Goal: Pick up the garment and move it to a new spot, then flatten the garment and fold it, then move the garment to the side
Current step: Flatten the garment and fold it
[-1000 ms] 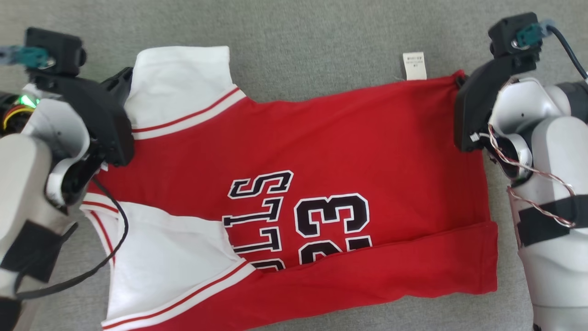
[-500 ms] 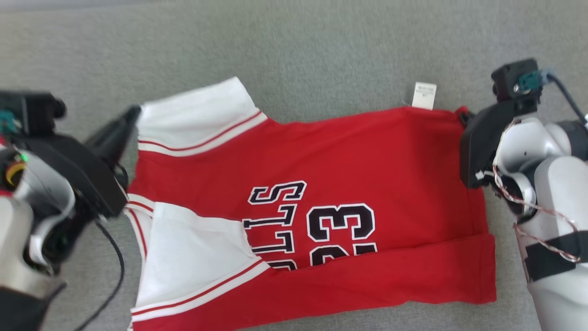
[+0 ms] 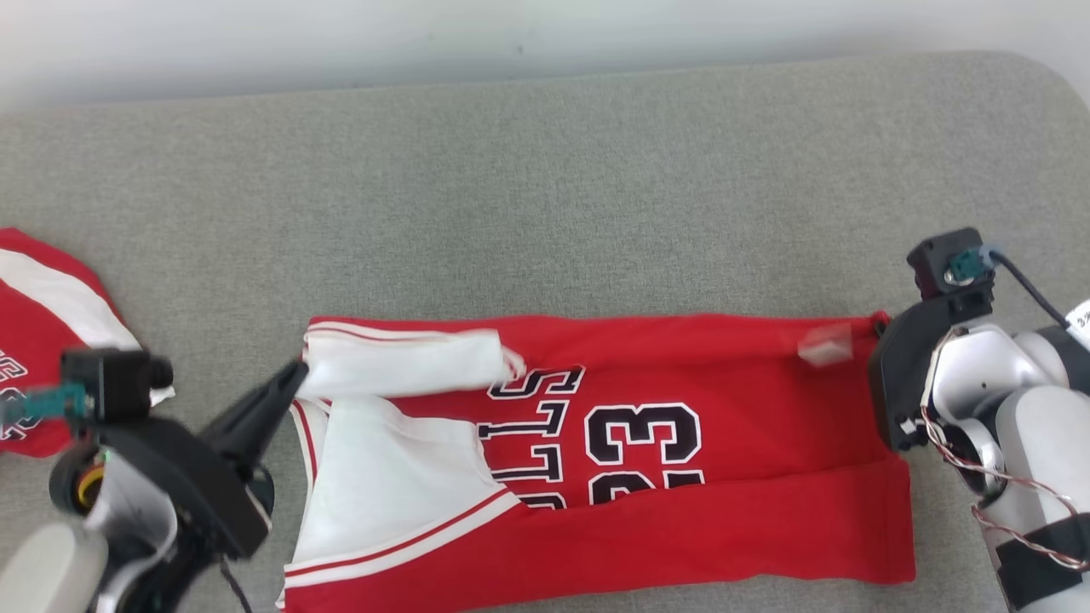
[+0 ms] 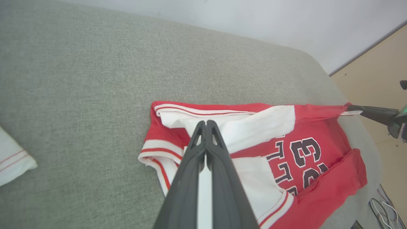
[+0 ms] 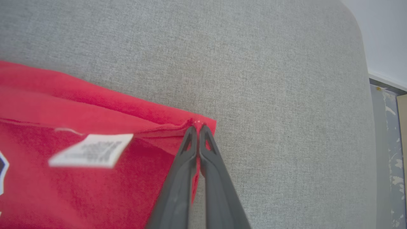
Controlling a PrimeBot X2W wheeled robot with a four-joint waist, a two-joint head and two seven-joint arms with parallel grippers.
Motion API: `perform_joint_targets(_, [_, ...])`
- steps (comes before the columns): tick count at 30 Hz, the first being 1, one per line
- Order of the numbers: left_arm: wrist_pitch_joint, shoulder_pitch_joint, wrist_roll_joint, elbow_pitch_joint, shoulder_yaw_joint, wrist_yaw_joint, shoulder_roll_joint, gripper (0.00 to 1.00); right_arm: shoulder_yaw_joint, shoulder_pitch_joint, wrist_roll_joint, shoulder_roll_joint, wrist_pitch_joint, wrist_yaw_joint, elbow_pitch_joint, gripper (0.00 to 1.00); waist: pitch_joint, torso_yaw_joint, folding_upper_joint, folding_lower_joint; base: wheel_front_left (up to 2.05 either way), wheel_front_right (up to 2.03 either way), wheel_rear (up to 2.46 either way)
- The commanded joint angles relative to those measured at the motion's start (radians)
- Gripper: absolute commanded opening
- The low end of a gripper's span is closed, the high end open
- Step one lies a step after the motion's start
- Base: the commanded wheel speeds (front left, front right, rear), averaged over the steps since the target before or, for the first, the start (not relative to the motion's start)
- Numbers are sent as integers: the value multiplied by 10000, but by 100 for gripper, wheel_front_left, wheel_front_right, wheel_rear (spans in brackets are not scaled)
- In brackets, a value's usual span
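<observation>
Now partly folded: within the last second the far edge of the red-and-white basketball jersey [image 3: 724,400] has been drawn over its printed front. Its white sleeve [image 3: 400,362] and white care label [image 3: 824,345] lie on top, so the lengthwise fold is under way on the grey upholstered cushion [image 3: 545,187]. Left gripper [image 4: 206,122]: fingers pressed together, pinching the sleeve. Right gripper [image 5: 197,127]: likewise closed, pinching the red hem corner.

light: bright, even | shadows: faint | blur: label [image 5: 90,154] smeared | edges: bowed
</observation>
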Motion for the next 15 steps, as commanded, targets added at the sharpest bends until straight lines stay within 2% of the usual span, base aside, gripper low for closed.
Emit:
perform_joint_targets(1, [-135,361,-108,-84,47,17,0,0,22,186,-58,-110,-37,6,31,0,-160,79,0,2,0,0,0])
perform_joint_targets(8, [-726,1637,-389,-289,122,18,-150,0,140,676,-78,-404,55,6,123,0,-388,203,0,2,0,0,0])
perform_joint_targets(15, [-1462,2854,-616,-511,169,-16,-424,0,-8,1173,-22,-425,-51,6,107,0,-611,370,0,2,0,0,0])
